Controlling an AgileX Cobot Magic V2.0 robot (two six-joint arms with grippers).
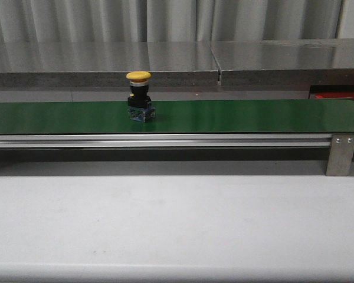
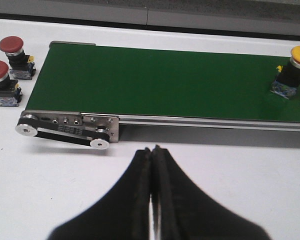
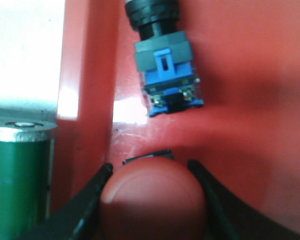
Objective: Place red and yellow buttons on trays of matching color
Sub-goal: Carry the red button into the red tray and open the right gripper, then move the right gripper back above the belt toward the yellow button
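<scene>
Standing upright on the long green conveyor belt (image 1: pixel 236 116), left of centre in the front view, was a yellow mushroom-head push button with black body and blue contact block (image 1: pixel 139 96); seen also from the left wrist camera at the belt's far end (image 2: pixel 291 73). Beyond the belt's roller end, on the white table (image 2: pixel 240 190), stood two red mushroom-head push buttons with black bodies (image 2: pixel 14 51) (image 2: pixel 0 83), just beside each other and clear of the belt. Found clenched with black fingertips pressed together and nothing between them: the left gripper (image 2: pixel 152 150), hovering over the white table in front of the belt's aluminium side rail (image 2: pixel 200 121). Found grasping a red mushroom-head button (image 3: pixel 152 202) by its domed cap, jaws set either side of it: the right gripper (image 3: pixel 152 175), positioned over a red plastic tray (image 3: pixel 250 90). Lying on its side on that tray floor, near the tray's raised wall, was another button with black collar, grey body and blue contact block (image 3: pixel 166 75); cap colour not determinable. Glimpsed at the front view's right edge behind the belt: a red tray corner (image 1: pixel 336 94).
</scene>
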